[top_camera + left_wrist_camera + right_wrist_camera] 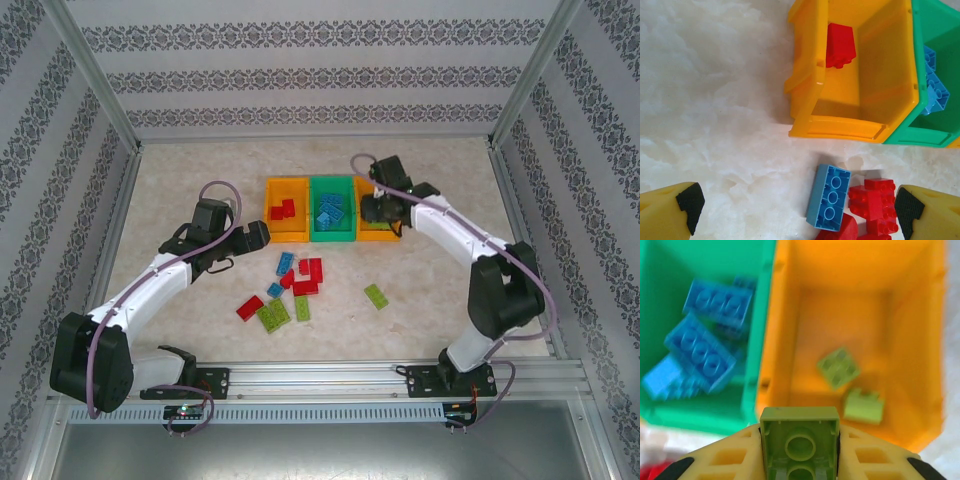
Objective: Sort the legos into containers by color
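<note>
Lime lego clamped in right end effector, bottom cut off, left end effector spread apart

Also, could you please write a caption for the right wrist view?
Right gripper holds a lime green brick over the orange bin, beside the green bin of blue bricks.

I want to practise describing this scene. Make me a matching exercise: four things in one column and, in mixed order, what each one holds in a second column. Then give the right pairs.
Column A
1. left orange bin
2. green bin
3. right orange bin
4. right gripper

Column B
a. single lime green brick, clamped between the fingers
b. blue bricks
c. red bricks
d. two lime green bricks lying loose on the bottom

Pairs: 1-c, 2-b, 3-d, 4-a
</note>
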`<state>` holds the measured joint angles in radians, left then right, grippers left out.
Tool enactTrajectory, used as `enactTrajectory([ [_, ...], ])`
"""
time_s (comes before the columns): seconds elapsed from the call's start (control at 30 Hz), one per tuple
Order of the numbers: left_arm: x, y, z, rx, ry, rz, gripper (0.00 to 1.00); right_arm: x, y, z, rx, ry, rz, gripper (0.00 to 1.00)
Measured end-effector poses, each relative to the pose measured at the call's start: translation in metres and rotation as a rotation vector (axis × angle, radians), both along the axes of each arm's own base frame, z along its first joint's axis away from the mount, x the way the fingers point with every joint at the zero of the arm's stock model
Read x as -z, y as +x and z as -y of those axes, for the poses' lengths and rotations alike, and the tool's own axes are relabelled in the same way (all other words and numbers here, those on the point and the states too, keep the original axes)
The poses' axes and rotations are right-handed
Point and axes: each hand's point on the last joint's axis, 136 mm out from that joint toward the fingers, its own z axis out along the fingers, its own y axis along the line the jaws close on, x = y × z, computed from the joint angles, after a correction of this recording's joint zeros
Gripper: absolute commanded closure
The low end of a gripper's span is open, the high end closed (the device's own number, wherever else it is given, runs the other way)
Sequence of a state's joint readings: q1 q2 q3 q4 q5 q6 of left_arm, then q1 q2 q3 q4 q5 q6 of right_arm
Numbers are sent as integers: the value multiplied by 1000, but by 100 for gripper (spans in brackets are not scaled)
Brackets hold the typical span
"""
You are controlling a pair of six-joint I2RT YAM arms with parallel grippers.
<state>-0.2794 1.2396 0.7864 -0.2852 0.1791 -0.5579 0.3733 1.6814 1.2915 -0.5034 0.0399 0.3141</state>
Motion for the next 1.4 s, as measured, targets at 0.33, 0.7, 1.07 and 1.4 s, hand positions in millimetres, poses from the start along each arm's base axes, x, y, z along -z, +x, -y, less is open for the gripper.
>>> enactTrajectory([
  [0.33, 8, -5, -2, -23, 17, -30, 0, 40, 76, 25, 83, -74, -36, 48],
  [0.7, 12, -11, 0, -29, 45, -46, 0, 30, 52, 26, 61, -74, -20, 15],
  [1.07, 16, -12, 3, -11, 60, -54, 0, 14, -76, -7, -141, -59, 0, 7],
  [1.4, 23, -12, 4, 11, 80, -67, 0, 89, -182, -7, -183, -67, -253, 11],
])
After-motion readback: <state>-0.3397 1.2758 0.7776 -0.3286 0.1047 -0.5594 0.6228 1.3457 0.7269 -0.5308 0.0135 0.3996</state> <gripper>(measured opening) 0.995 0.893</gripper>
